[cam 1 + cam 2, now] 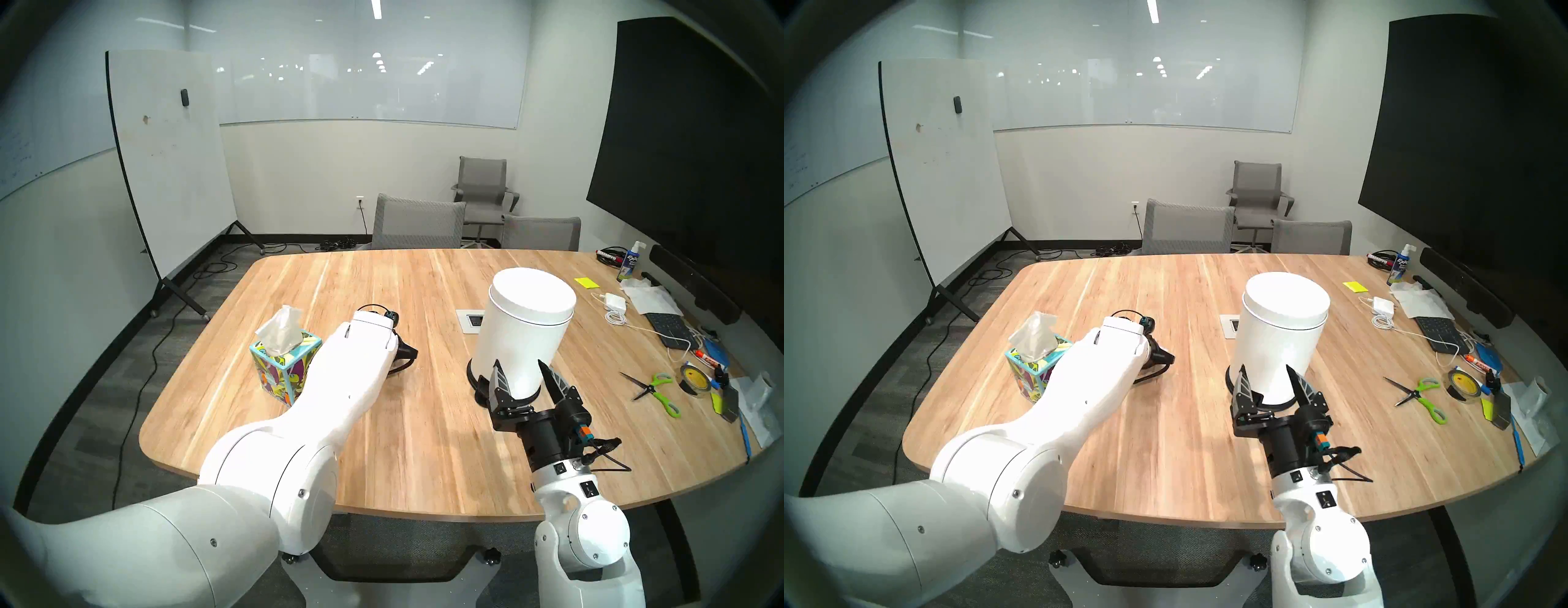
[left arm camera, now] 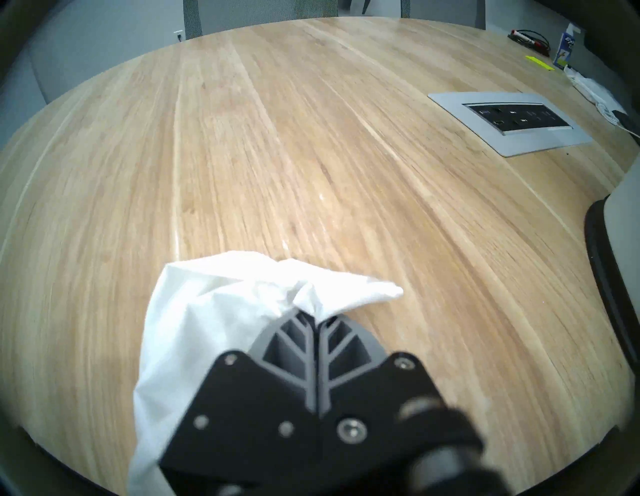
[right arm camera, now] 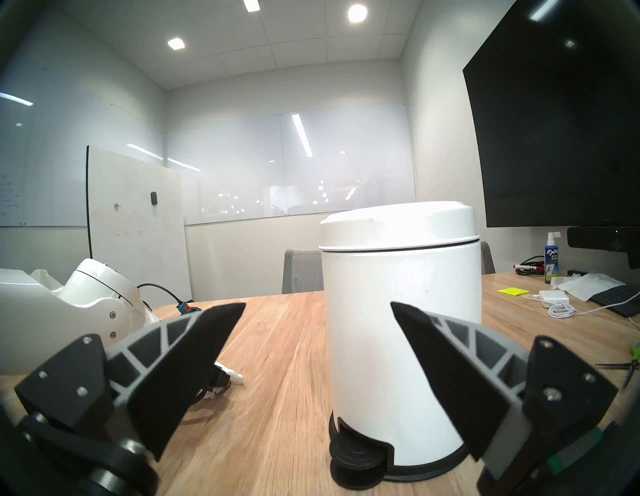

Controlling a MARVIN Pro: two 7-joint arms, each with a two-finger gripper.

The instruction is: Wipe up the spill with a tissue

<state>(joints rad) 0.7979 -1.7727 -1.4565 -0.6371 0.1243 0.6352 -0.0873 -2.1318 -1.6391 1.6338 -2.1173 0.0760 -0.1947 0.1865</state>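
Note:
In the left wrist view my left gripper [image 2: 317, 313] is shut on the tissue [image 2: 221, 311], a crumpled white sheet that bunches ahead and to the left of the fingertips, low on the wooden table [image 2: 311, 156]. In the head views my own forearm hides most of that gripper [image 1: 409, 353]. The right wrist view catches a small white bit of the tissue [image 3: 235, 375] on the wood. The spill is out of view in every frame. My right gripper [image 1: 518, 364] is open, with a finger on either side of the lower front of a white pedal bin [image 1: 526, 322].
A leaf-print tissue box [image 1: 284, 369] stands left of my left forearm. A socket plate [image 2: 509, 121] is set into the table behind the bin. Green scissors [image 1: 653, 388], a tape roll [image 1: 691, 375], a keyboard and cables crowd the right edge. Grey chairs stand at the far side.

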